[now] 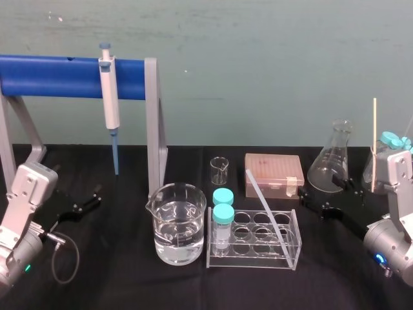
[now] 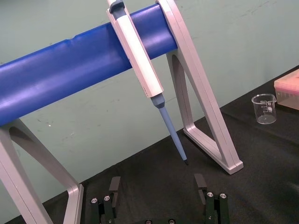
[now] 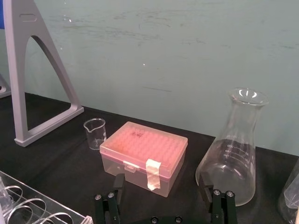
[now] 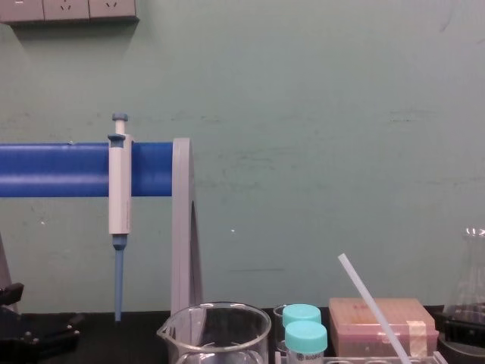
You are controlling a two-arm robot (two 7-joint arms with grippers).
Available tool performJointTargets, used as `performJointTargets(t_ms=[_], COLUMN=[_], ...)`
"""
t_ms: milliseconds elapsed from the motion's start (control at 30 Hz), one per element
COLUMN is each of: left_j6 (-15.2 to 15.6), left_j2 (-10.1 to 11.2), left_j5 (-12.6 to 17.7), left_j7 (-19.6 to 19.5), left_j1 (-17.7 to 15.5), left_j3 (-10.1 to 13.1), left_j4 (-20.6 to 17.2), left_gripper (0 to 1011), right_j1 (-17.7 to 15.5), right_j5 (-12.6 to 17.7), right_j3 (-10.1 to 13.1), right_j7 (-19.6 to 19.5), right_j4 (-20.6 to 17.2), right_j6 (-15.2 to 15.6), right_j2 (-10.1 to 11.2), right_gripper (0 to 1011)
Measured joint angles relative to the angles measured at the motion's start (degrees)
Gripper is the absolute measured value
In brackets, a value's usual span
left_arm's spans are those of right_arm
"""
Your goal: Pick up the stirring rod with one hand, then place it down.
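The stirring rod (image 1: 263,203), a thin translucent white rod, leans in the clear tube rack (image 1: 293,248) with its top tilted back and to the left; it also slants up in the chest view (image 4: 371,303). My right gripper (image 1: 326,197) is open, low over the table just right of the rack, apart from the rod. In its wrist view the open gripper (image 3: 161,182) faces the pink box and the flask. My left gripper (image 1: 87,201) rests open at the far left and holds nothing; its wrist view shows the open gripper (image 2: 157,186) under the pipette.
A water beaker (image 1: 179,223) and two teal-capped tubes (image 1: 223,213) stand left of the rod. Behind are a small beaker (image 1: 219,170), a pink tip box (image 1: 273,174) and a conical flask (image 1: 332,158). A pipette (image 1: 110,97) hangs on the blue stand (image 1: 51,76).
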Motion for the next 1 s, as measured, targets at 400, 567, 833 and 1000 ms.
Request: performJointTargets(t_ms=[400,567,833,1000], left_j6=[0.0,0.0,0.0,0.0], left_j2=[0.0,0.0,0.0,0.0], left_j5=[0.0,0.0,0.0,0.0], left_j7=[0.0,0.0,0.0,0.0], left_j1=[0.0,0.0,0.0,0.0], left_j3=[0.0,0.0,0.0,0.0], left_j4=[0.0,0.0,0.0,0.0], left_gripper=[1000,1000,1000,1000], right_j1=[0.1,0.1,0.1,0.1], right_j5=[0.1,0.1,0.1,0.1], right_j3=[0.0,0.0,0.0,0.0], right_j7=[0.1,0.1,0.2,0.2], right_j4=[-0.1,-0.1,-0.1,-0.1], right_j6=[-0.2,-0.2,-0.3,-0.3], right_j2=[0.1,0.1,0.1,0.1], right_gripper=[1003,1003,1003,1003])
